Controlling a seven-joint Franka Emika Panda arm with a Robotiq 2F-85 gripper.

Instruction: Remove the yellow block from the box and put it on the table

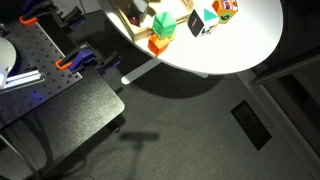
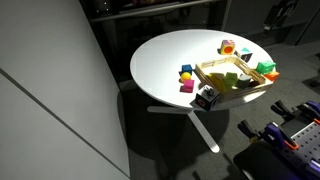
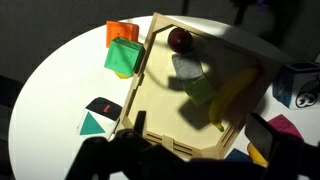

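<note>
The box [image 3: 140, 95] is a shallow light-wood tray on the round white table [image 3: 50, 90]. In the wrist view it holds a pale lime-yellow block [image 3: 203, 92] lying in shadow, a long yellow curved piece [image 3: 236, 95] beside it and a dark red ball [image 3: 180, 40] at the far corner. My gripper [image 3: 195, 160] is open and empty, with its dark fingers at the bottom edge, above the tray's near rim. The tray also shows in both exterior views [image 2: 215, 68] [image 1: 135, 18]. The gripper is out of frame in both.
A green cube [image 3: 123, 58] and an orange block [image 3: 120, 33] lie outside the tray's left side. A black block with a green triangle [image 3: 97, 117] lies by the near left corner. A blue and white block [image 3: 295, 88] lies to the right. The table edge curves at the left.
</note>
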